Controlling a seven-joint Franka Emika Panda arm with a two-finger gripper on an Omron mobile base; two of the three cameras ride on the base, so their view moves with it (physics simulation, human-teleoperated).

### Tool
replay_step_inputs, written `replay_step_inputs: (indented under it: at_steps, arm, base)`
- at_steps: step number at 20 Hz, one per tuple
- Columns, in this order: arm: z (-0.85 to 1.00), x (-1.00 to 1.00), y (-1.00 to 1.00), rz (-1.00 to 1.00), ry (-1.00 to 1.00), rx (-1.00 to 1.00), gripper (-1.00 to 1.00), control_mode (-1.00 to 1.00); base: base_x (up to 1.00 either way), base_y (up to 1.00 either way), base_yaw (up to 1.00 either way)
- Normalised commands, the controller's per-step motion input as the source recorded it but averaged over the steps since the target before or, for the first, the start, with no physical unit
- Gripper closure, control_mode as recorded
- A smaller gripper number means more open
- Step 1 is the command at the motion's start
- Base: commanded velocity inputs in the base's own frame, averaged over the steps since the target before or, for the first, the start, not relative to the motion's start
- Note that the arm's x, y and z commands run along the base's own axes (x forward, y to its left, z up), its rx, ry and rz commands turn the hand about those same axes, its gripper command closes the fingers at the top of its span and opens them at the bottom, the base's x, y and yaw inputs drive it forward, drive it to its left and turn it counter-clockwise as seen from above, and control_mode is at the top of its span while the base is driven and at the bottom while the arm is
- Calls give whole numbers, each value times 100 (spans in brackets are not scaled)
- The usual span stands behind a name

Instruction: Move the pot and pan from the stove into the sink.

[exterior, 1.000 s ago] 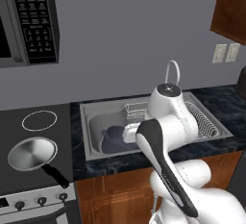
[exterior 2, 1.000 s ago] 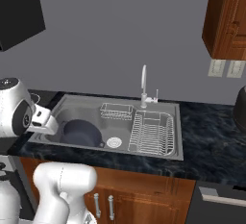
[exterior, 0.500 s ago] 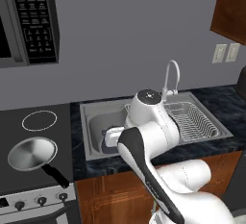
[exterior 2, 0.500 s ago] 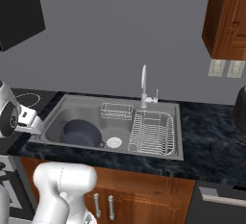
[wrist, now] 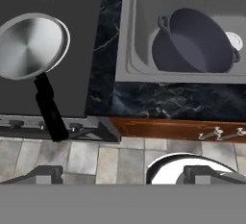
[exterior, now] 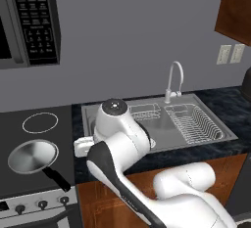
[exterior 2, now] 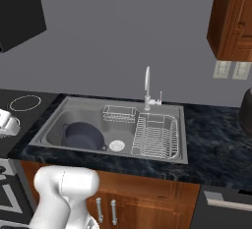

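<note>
The pan [wrist: 30,46], shallow and shiny silver, lies on the black stove [wrist: 84,74] with its black handle [wrist: 49,107] reaching over the knob panel. In the left base view the pan [exterior: 31,155] sits front right on the stove [exterior: 56,139]. The dark blue-grey pot [wrist: 194,43] rests inside the sink [wrist: 139,23], at the left end of the basin [exterior 2: 51,129], where the right base view also has the pot [exterior 2: 81,134]. My gripper [wrist: 122,175] is open and empty, high above the counter strip between stove and sink. My hand [exterior: 82,147] hangs over the stove's right edge.
A wire dish rack [exterior 2: 155,137] fills the sink's right half, with a small wire basket [exterior 2: 119,113] behind. The gooseneck faucet [exterior 2: 147,86] rises at the back rim. A microwave [exterior: 29,21] hangs above the stove. Knobs [wrist: 72,127] line the stove front.
My arm has swung left from above the sink to the stove's right edge. The pot stays in the sink, the pan stays put, and the gripper remains open.
</note>
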Motion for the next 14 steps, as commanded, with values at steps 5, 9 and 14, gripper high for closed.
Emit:
replay_step_inputs:
  at_steps: [5,9,14]
  arm:
    - [0,-11,70,5,0,0,-100,-100]
    - [0,-9,60,5,-1,0,-100,-100]
    - [0,-5,48,5,-2,0,-100,-100]
  base:
    - [0,0,0]
    - [0,0,0]
    - [0,0,0]
